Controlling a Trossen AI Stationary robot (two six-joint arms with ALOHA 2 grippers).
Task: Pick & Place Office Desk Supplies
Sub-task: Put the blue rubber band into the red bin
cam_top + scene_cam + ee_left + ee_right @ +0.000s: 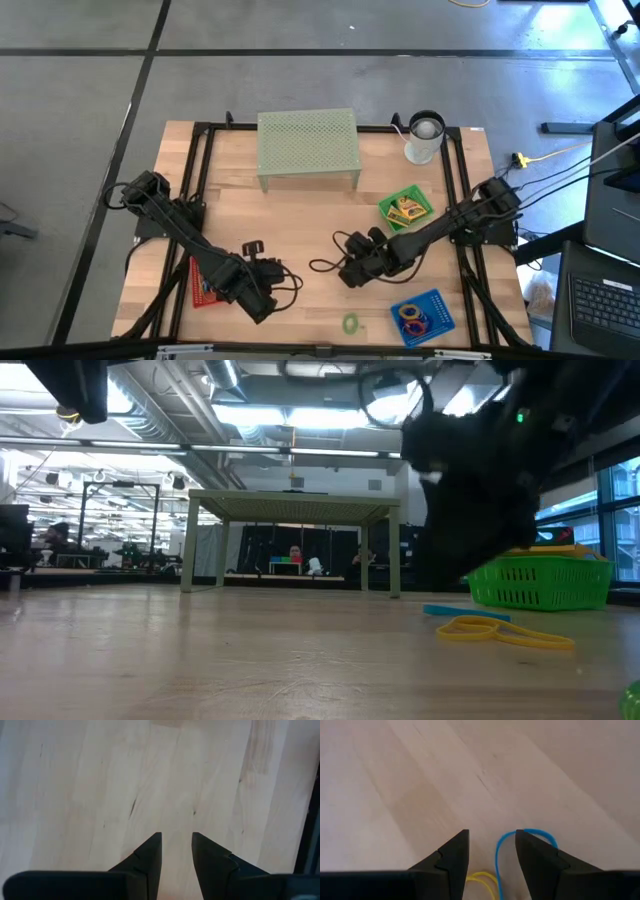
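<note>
Right gripper (491,851) low over the middle of the counter (300,225), fingers apart, nothing clamped. In its wrist view a blue rubber band (506,851) loops between the fingertips, and a yellow rubber band (481,881) lies just beside it — both flat on the wood. Low view shows the same pair: yellow rubber band (505,631) nearer, the blue one (465,612) behind it, under the dark arm.

Left gripper (176,851) hangs over bare wood near the front-left part of the counter, fingers slightly apart, empty; beside it a red tray (203,285), partly covered by the arm.

Green basket (392,217) toward the right edge holds yellowish items — too small to name. Blue tray (436,302) at the front-right corner carries rings, red and orange as far as I can tell. One green ring (350,323) lies loose near the front edge. Pale green mesh riser (308,140) at the back edge, a cup (424,138) at the back-right corner.
</note>
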